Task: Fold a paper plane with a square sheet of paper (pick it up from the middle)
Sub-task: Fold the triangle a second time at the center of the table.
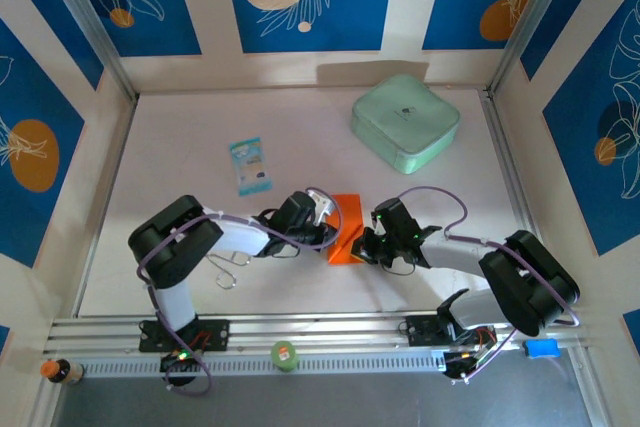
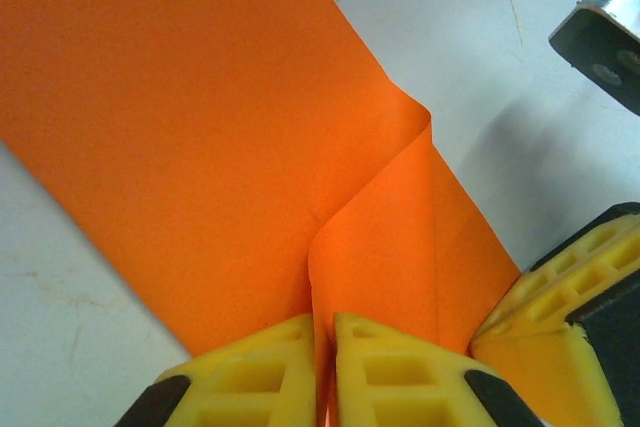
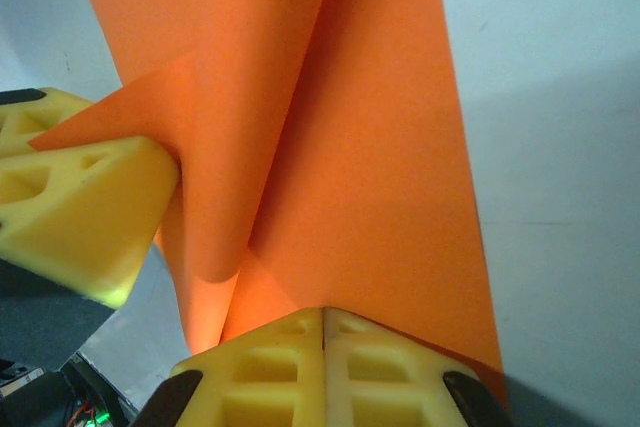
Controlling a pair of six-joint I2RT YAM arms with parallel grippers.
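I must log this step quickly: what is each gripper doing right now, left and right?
Left gripper: nearly closed on a raised fold of the orange paper sheet.
Right gripper: closed, apparently pressing down on the same sheet.

Orange sheet (image 2: 200,127) edge hidden btw left claw (image 2: 325,372) fingers; runs off frame top. Packet (image 1: 249,166) print too small, prob. illegible.

One square sheet of paper (image 1: 350,215), orange, partly folded. Two arms, one gripper each: left gripper (image 2: 322,367), right gripper (image 3: 322,347). Two yellow fingers (image 2: 390,377) per gripper, four in all. One mint-green box (image 1: 405,122). One blue-and-white packet (image 1: 249,166). One table (image 1: 190,127). Along the near rail (image 1: 350,332): one green-topped round item (image 1: 285,355), one small orange-capped bottle (image 1: 60,371), one blue block (image 1: 541,348).
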